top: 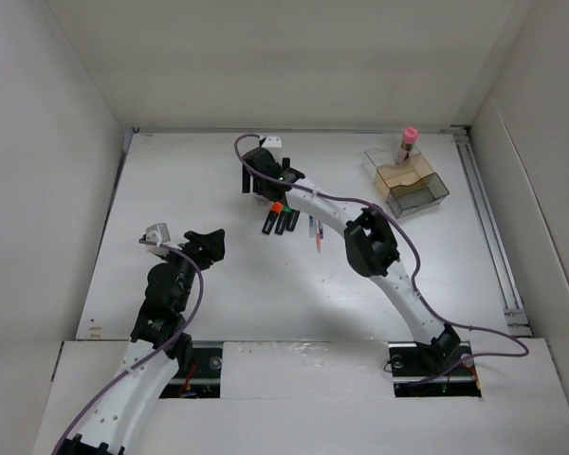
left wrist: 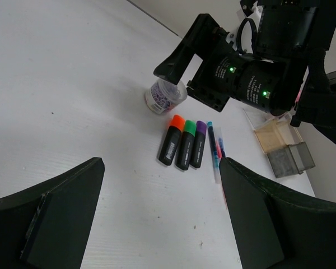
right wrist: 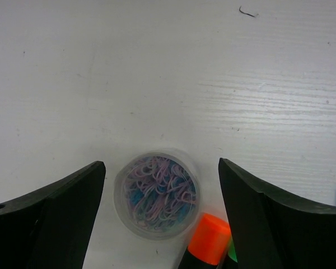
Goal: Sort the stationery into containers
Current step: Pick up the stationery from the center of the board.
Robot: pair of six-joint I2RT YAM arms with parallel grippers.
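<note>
Across the white desk (top: 171, 199) from the clear brownish plastic box (top: 429, 197), the right fingers (right wrist: 56, 218), open astride a round clear tub of paper clips (right wrist: 157, 196), should descend centred, clear of the orange-capped black highlighter (right wrist: 210, 241) just beside it; the left fingers (left wrist: 61, 213) hang part-open, empty.

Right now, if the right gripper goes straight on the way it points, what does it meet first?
Most likely the small clear tub of coloured paper clips, centred below the right gripper between its open fingers. The orange-capped highlighter lies close beside it; depth is unclear.
</note>
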